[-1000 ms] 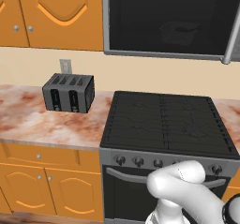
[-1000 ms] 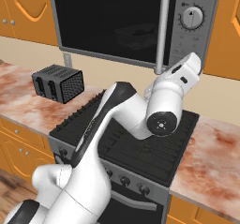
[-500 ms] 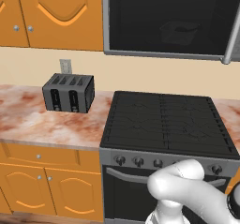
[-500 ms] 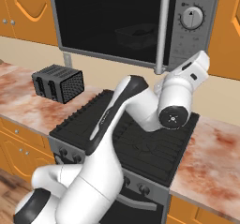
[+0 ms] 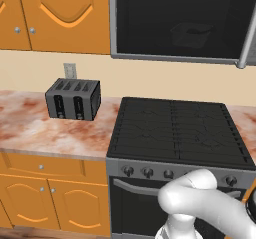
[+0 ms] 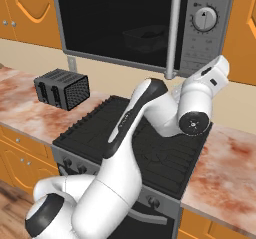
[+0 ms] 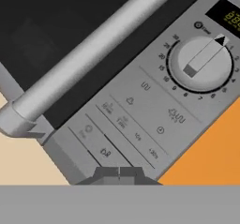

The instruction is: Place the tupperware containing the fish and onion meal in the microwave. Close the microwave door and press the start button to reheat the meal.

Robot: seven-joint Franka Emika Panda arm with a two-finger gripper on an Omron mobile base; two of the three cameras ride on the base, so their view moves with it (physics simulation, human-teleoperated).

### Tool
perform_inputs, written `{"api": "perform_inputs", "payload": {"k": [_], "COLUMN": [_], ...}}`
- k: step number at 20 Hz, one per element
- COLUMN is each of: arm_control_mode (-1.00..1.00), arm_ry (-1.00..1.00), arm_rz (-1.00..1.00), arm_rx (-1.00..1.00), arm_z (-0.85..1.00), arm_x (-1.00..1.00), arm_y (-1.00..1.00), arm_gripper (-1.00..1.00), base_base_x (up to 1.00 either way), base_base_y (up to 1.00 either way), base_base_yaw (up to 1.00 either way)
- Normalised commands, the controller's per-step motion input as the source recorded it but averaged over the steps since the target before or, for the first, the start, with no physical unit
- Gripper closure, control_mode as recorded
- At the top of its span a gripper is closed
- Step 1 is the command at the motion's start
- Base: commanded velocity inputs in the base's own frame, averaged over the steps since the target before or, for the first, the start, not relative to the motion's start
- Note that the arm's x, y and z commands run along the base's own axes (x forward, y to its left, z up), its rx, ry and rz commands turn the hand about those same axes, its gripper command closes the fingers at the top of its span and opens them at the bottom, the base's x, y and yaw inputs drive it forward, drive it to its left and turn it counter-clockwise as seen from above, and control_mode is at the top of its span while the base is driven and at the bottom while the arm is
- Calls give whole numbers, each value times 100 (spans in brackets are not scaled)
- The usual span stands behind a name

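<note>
Tupperware [image 6: 145, 37] inside shut microwave [image 6: 150, 28]

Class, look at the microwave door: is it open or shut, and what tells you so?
Shut. The microwave door lies flush with the control panel, its handle beside the panel, and the tupperware shows dimly through the dark glass.

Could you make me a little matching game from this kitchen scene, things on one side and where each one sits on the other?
Things:
1. toaster
2. tupperware
3. round dial
4. stove

Places:
A. behind the closed microwave door
B. on the marbled counter, under a wall outlet
C. directly below the microwave
D. on the grey control panel, right of the bar handle

Pairs: 1-B, 2-A, 3-D, 4-C
</note>
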Motion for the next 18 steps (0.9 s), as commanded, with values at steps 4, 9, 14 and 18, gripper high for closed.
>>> {"api": "perform_inputs", "payload": {"k": [4,9,14,18], "arm_control_mode": [-100,-100,-100,-100], "arm_ry": [0,0,0,0], "arm_rz": [0,0,0,0], "arm_rx": [0,0,0,0], "arm_z": [-7,-8,-5,0], "arm_x": [28,33,30,24], "arm_y": [-14,-3,-9,-26], "arm_gripper": [100,100,100,100], "base_base_x": [0,0,0,0], "base_base_y": [0,0,0,0], "base_base_yaw": [0,0,0,0]}}
